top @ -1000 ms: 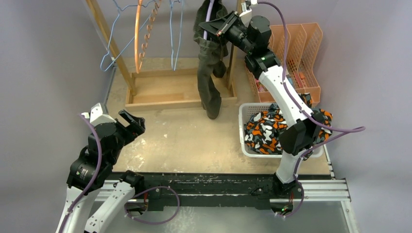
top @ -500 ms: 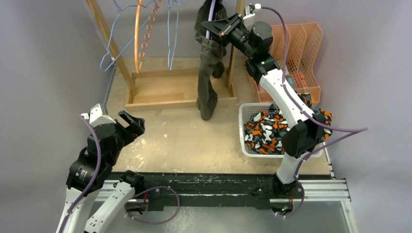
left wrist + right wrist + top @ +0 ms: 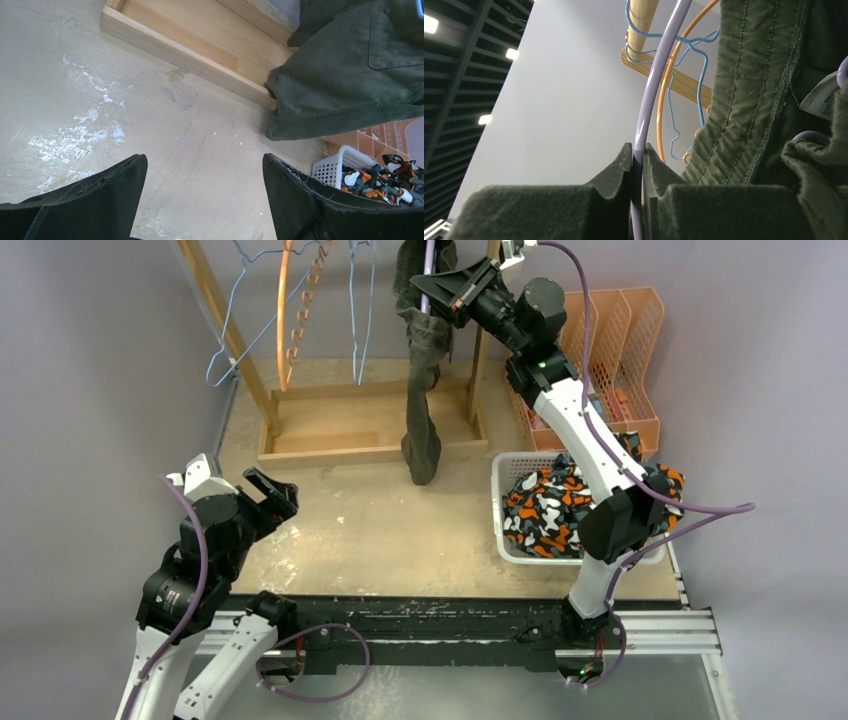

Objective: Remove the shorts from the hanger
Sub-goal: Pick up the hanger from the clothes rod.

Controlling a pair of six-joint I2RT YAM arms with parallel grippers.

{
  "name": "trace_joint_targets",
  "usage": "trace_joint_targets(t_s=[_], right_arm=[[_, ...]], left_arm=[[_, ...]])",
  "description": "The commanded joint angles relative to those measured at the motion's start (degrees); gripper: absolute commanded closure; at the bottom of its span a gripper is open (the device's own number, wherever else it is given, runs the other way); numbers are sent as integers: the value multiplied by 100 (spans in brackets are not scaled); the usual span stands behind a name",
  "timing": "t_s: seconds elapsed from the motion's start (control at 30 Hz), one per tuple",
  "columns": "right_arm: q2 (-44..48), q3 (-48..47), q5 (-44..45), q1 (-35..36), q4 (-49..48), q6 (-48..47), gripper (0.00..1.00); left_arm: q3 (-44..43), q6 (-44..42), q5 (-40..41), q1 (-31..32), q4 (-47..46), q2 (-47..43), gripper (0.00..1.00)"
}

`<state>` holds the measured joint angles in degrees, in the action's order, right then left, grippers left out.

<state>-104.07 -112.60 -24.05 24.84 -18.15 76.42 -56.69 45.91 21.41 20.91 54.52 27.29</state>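
The olive-green shorts (image 3: 423, 390) hang long from a lilac hanger (image 3: 430, 262) at the top of the wooden rack; they also show in the left wrist view (image 3: 350, 75) and the right wrist view (image 3: 764, 95). My right gripper (image 3: 440, 285) is shut on the lilac hanger (image 3: 654, 90), its jaws pinched on the thin bar beside the shorts' waistband. The orange-black-white camo shorts (image 3: 550, 505) lie in the white basket (image 3: 505, 470). My left gripper (image 3: 270, 490) is open and empty, well above the table near the left. The black and navy shorts are out of view.
A wooden rack frame (image 3: 340, 430) stands at the back with bare blue (image 3: 360, 310) and orange (image 3: 285, 315) hangers. Orange file trays (image 3: 620, 350) stand at the back right behind the basket.
My right gripper has moved up and a little left with the lilac hanger. The olive-green shorts have risen and swung left. The left arm has not moved.
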Motion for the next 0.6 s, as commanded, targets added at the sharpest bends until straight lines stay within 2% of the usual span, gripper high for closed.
trace_joint_targets(t_s=[0.0, 0.23, 0.33, 0.57], right_arm=[[484, -190, -208, 21, -1123, -8, 100], [743, 123, -320, 45, -1228, -21, 100], [944, 227, -256, 42, -958, -181, 100], [1650, 1517, -61, 85, -1128, -119, 100]], left_arm=[[-141, 23, 15, -34, -187, 7, 15], [-86, 35, -48, -29, -243, 33, 15], [-88, 41, -65, -29, -258, 47, 15], [-55, 78, -67, -31, -262, 40, 15]])
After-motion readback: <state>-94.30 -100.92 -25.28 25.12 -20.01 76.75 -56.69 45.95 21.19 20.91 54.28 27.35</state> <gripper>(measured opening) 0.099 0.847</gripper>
